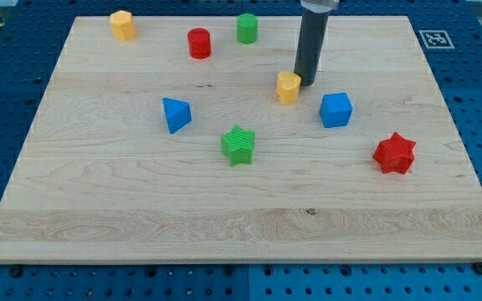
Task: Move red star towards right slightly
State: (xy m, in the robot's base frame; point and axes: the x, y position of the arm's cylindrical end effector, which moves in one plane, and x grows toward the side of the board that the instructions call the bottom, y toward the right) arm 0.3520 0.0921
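A pale wooden counter (241, 217) sits on a blue perforated base (7, 125), with a printed square marker (436, 38) at its far right corner. A straight dark rod (312, 46) comes down from the far edge, right of centre. There is no gripper on it, so nothing opens, closes or holds; my tip (306, 84) rests on the counter, just beside the right side of a small yellow block (288, 87), touching or nearly so.

The red star (394, 154) lies well apart from my tip, nearer and further right, close to the right edge. A blue cube (335, 109) sits between them, near the tip. A green star (238, 145) lies near the centre, a blue wedge-shaped block (176, 114) to its left. Along the far side stand a second yellow block (122, 25), a red cylinder (199, 43) and a green cylinder (247, 28)
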